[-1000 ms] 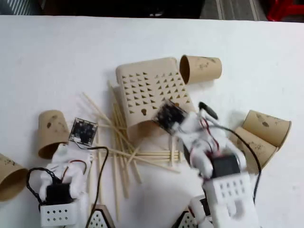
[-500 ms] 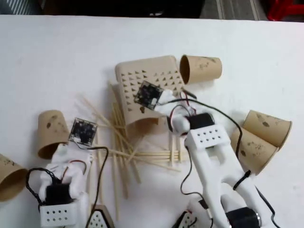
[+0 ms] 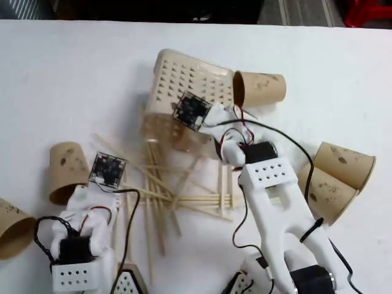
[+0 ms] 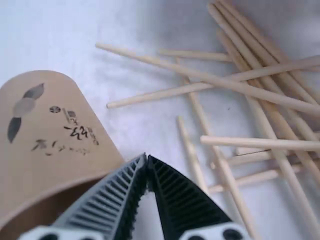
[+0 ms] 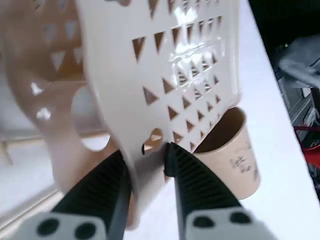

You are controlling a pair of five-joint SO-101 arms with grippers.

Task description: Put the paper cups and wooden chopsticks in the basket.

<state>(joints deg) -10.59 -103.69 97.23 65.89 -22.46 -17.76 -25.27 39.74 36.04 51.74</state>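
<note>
Tipped up since a moment ago, the basket (image 3: 190,79) now stands tilted on the white table (image 3: 73,79), with the right gripper (image 5: 145,152) clamped on its perforated wall. Beyond the table's far edge the room is dark, with a red object (image 3: 367,11) at one corner. The left gripper (image 4: 146,159), fingers pressed together on nothing, sits just beside a paper cup (image 3: 66,170) lying on its side. A second cup (image 3: 260,87) lies just beside the basket, two cups (image 3: 334,174) lie side by side near the right arm, and a last cup (image 3: 13,228) lies at the table's left edge. Wooden chopsticks (image 3: 165,196) lie scattered between the arms.
</note>
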